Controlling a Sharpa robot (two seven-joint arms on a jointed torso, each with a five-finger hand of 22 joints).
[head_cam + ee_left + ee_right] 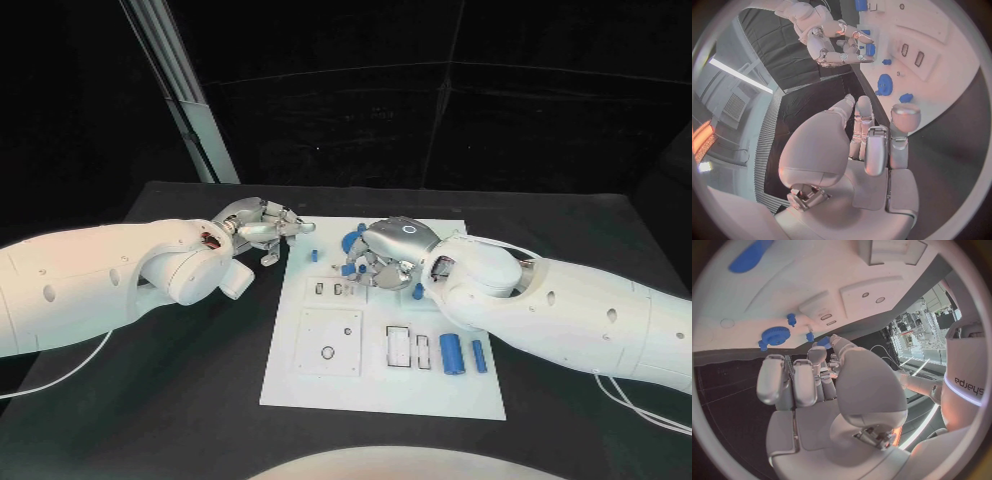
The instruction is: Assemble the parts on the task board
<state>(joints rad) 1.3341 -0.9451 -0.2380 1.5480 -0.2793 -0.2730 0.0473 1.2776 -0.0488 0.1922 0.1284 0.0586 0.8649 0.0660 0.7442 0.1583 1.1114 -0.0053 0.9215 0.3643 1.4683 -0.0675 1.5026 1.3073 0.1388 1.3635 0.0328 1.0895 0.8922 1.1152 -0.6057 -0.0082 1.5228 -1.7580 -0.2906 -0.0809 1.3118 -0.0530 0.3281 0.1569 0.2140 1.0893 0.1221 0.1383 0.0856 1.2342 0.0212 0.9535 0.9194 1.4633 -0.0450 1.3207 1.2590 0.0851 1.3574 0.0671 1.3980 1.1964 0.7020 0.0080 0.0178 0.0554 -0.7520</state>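
Over the task board [382, 380] your right hand [387, 252] hovered fingers closed on a small blue part, unlike your left hand [260, 228] beside the board; the blue parts [451, 353] looked light, rigid, slippery, so pinch mid-length.

Head view: high, looking down and forward over the desk [188, 200], whole board [387, 380] in frame, both arms entering from the sides.

Left wrist view: fisheye, close behind the left hand [861, 150], facing along its fingers across the board [942, 65] toward the right hand [826, 37].

Right wrist view: fisheye, close behind the right hand [823, 390], facing the board [817, 280] at near range.

Shared: both wrist views catch the blue gear [884, 84] [774, 335] and nearby board slots; the head view covers the same board end.
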